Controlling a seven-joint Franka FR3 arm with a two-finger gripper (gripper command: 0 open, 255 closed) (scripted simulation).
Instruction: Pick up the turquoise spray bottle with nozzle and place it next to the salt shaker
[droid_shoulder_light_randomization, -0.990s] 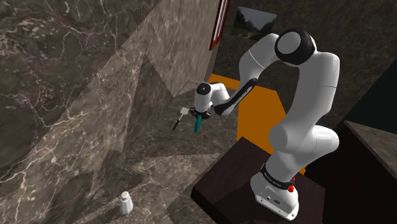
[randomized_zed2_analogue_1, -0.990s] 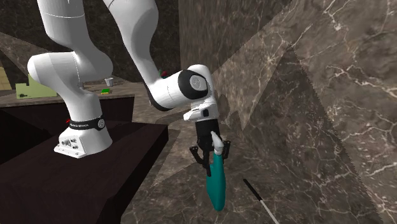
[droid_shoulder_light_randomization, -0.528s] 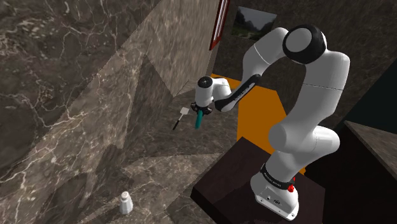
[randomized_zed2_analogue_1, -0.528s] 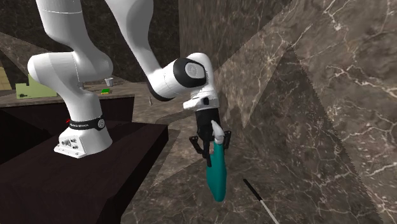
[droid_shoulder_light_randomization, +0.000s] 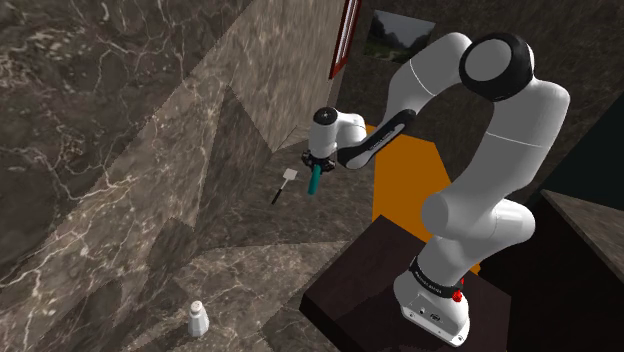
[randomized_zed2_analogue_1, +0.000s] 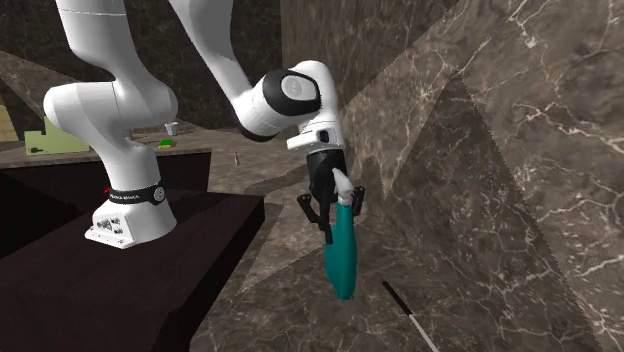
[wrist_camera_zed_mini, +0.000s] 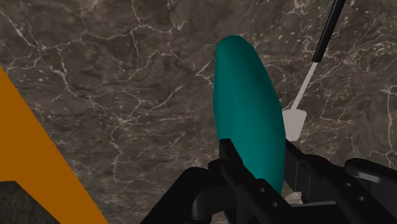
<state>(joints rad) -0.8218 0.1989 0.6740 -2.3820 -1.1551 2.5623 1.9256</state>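
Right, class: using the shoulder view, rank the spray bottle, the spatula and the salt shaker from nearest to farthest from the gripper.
1. The spray bottle, clasped in the gripper.
2. The spatula, just left of the bottle.
3. The salt shaker, far at lower left.

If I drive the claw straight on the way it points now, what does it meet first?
The claw is shut on the turquoise spray bottle, which sticks out ahead of it, so the bottle's far end would probably meet the marble surface first. The spatula lies beside that line; depth is unclear.
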